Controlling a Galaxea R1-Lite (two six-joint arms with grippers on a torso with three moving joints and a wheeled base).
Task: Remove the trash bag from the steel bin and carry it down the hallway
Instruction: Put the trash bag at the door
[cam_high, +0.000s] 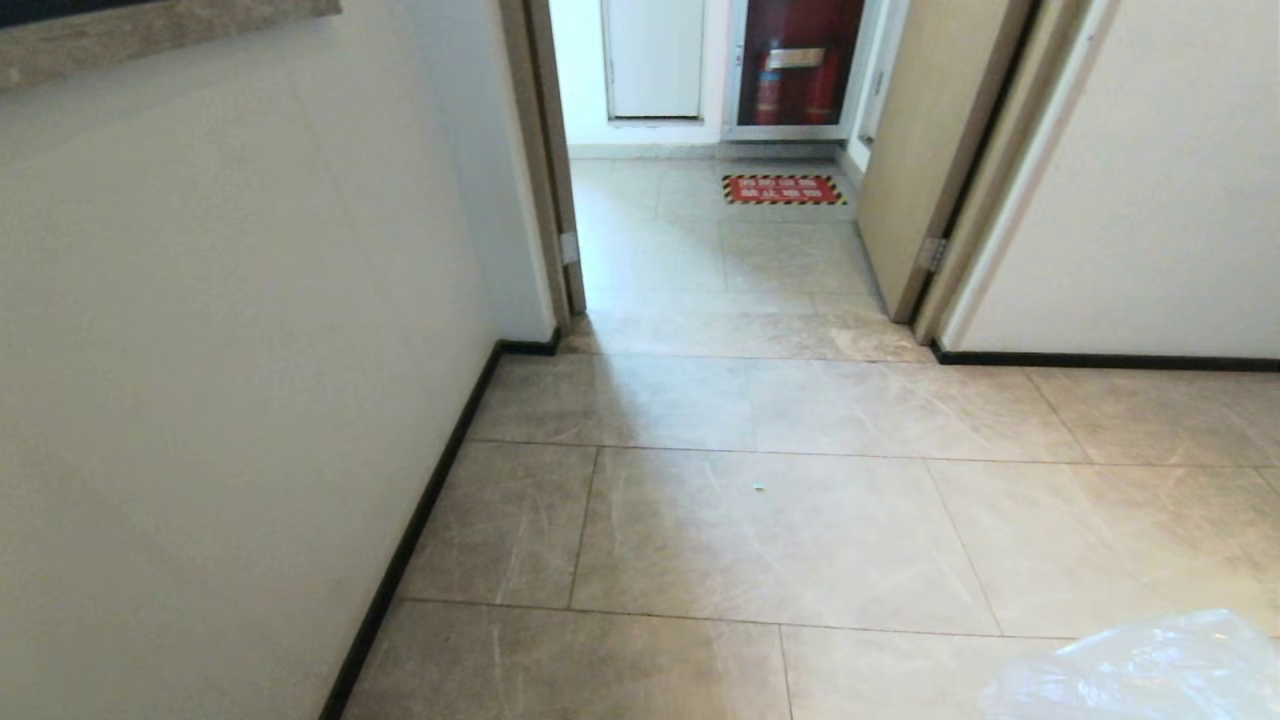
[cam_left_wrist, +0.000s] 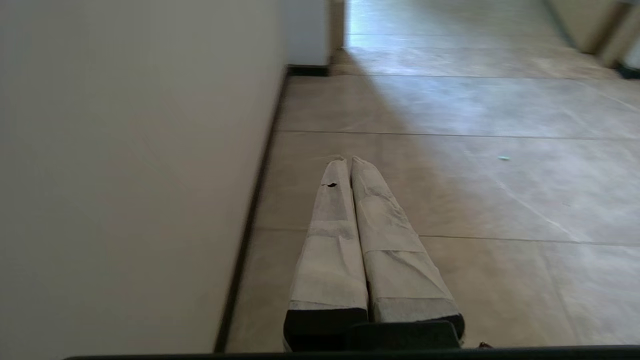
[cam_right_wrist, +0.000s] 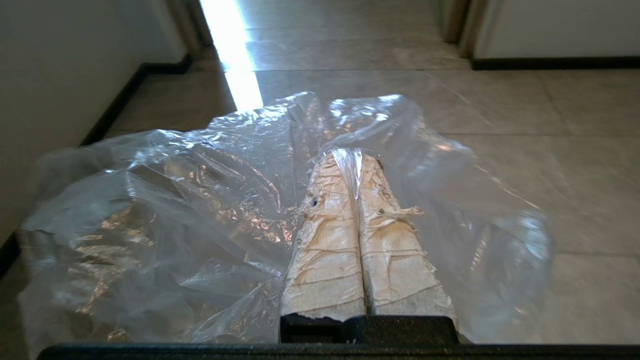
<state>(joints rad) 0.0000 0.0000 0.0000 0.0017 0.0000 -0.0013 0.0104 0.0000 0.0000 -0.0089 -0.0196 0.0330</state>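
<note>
A plain pale wall (cam_high: 220, 330) with a black baseboard (cam_high: 410, 540) runs down the left of the hallway (cam_high: 760, 520), whose floor is large grey-beige marbled tiles, smooth and faintly scuffed, with thin dark joints. Beside that wall the left gripper (cam_left_wrist: 348, 160) hangs empty, its two cloth-wrapped fingers pressed together. One tiny pale-green speck (cam_high: 759, 487) lies on a middle tile. Ahead, one open doorway with a brown wooden frame (cam_high: 545, 170) gives onto paler tiles, one red floor sign with a striped border (cam_high: 784, 189) and a cabinet holding red extinguishers (cam_high: 797, 75). To the right, the single trash bag (cam_right_wrist: 165, 215) billows around the right gripper (cam_right_wrist: 348, 156): thin, clear, crinkled film with bright glints. The two taped fingers are clamped tight on a pinch of it. In the head view the bag shows only at the floor's lower right corner.
</note>
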